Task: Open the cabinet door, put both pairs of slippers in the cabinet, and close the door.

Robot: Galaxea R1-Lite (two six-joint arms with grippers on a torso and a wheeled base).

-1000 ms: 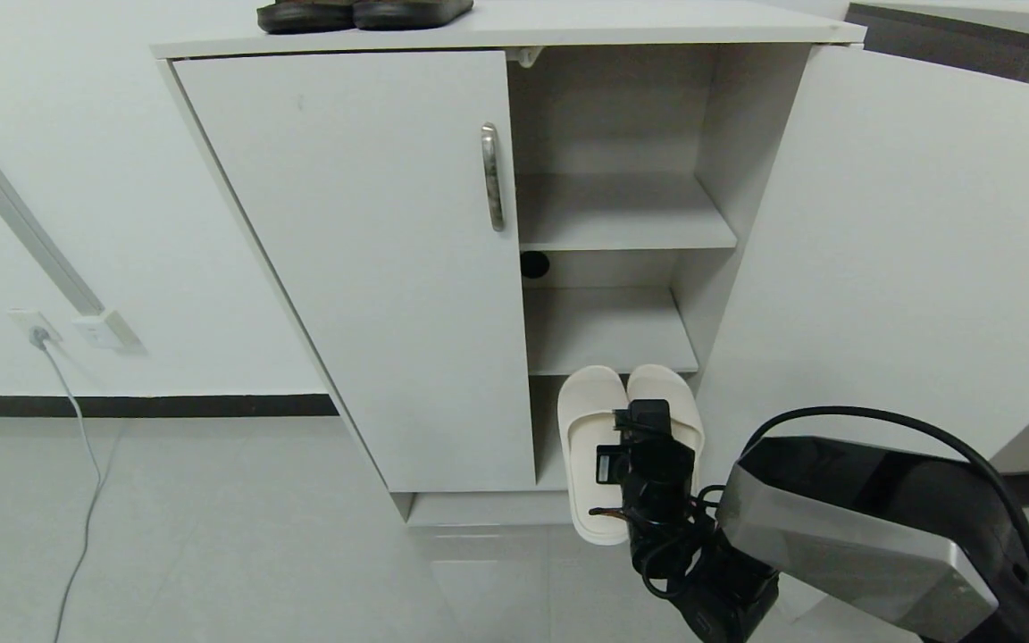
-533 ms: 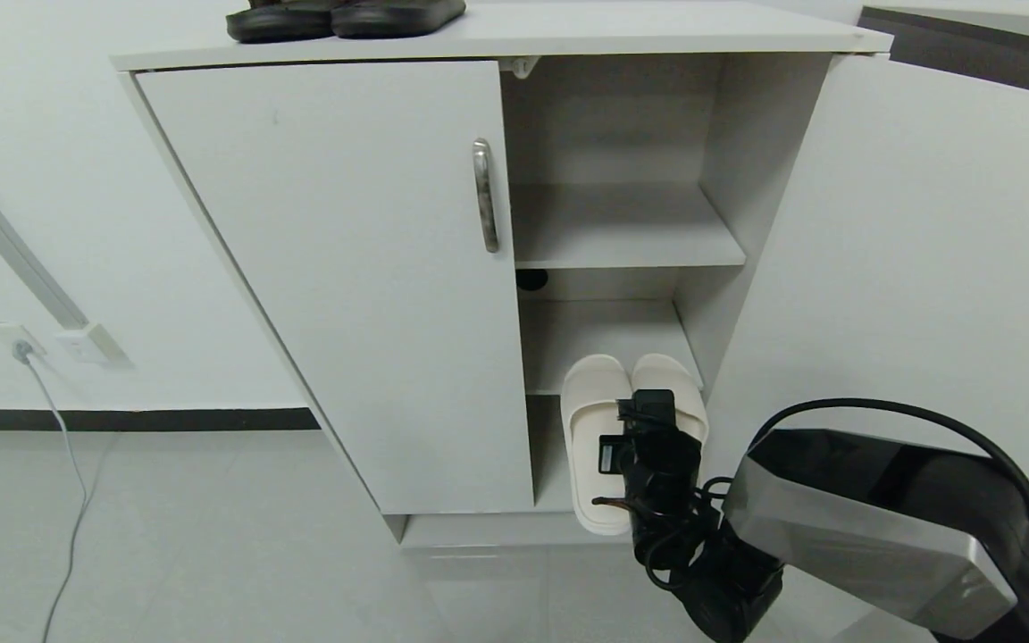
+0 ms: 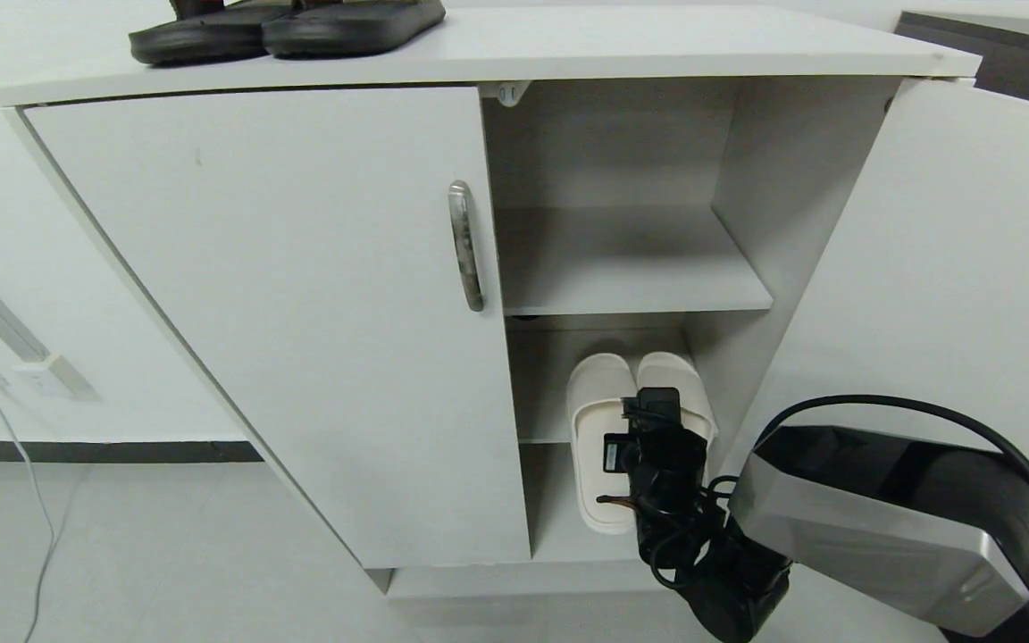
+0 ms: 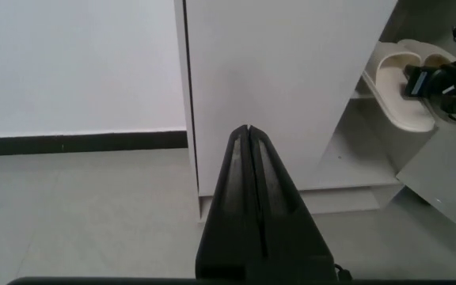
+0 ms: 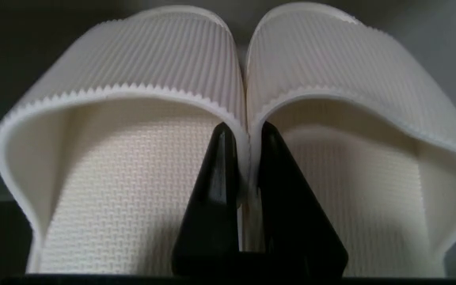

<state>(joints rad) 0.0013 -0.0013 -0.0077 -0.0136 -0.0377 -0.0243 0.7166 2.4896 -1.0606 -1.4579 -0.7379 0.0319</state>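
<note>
- Two white slippers (image 3: 598, 429), lower centre at the open cabinet (image 3: 800, 179); inner edges pinched by the right gripper (image 5: 244, 150) so both move together;
- black slippers (image 3: 287, 31) upper left, on top;
- left gripper (image 4: 248, 138), fingers pressed together.

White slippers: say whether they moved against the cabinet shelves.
Yes. The white slippers, in the right gripper, rose toward the cabinet: toes earlier level with the lower shelf's edge now lie past it.

right hand (image 5: 245, 141) pinches the touching inner edges of the white slippers (image 5: 155, 67).
</note>
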